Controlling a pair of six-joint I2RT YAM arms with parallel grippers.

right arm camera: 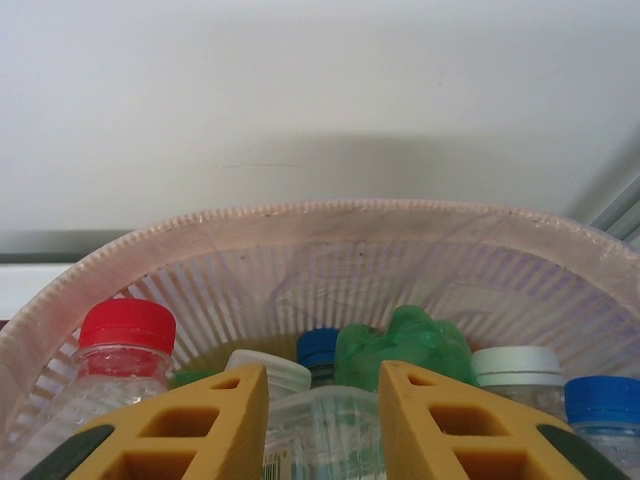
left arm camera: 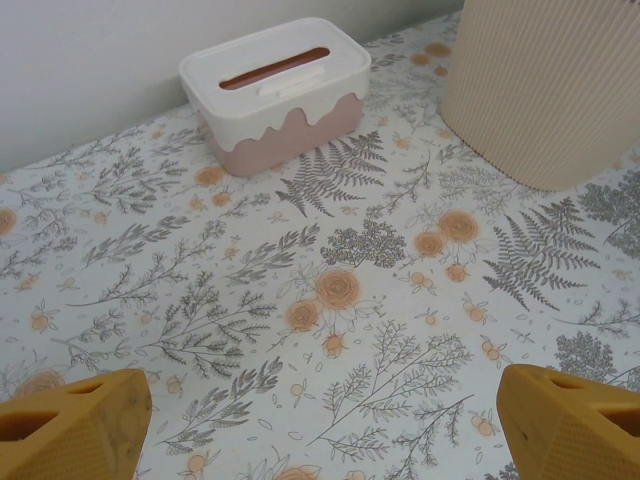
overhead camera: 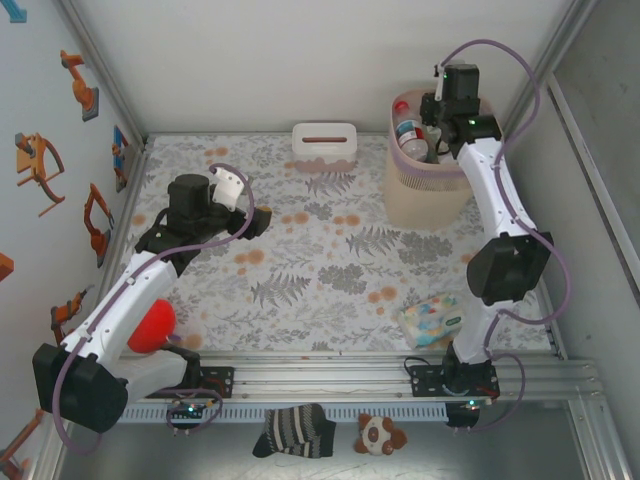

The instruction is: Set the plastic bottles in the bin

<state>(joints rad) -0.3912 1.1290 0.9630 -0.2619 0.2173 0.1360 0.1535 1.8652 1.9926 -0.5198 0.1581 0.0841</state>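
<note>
The pale pink bin (overhead camera: 425, 195) stands at the back right of the table and holds several plastic bottles. My right gripper (overhead camera: 432, 130) reaches down into it from above. In the right wrist view, the right gripper (right arm camera: 323, 400) is partly open at a clear plastic bottle (right arm camera: 323, 435) inside the rim (right arm camera: 330, 215). Around it are a red-capped bottle (right arm camera: 125, 335), a green bottle (right arm camera: 405, 345), and white (right arm camera: 515, 365) and blue (right arm camera: 602, 400) caps. My left gripper (overhead camera: 262, 218) hovers open over the mat at the left. Nothing lies between the left gripper's fingers (left arm camera: 325, 420).
A white and pink tissue box (overhead camera: 324, 145) sits at the back centre, also ahead of the left gripper (left arm camera: 275, 90). A soft pack of wipes (overhead camera: 432, 320) lies near the right arm's base. A red ball (overhead camera: 152, 325) rests by the left arm.
</note>
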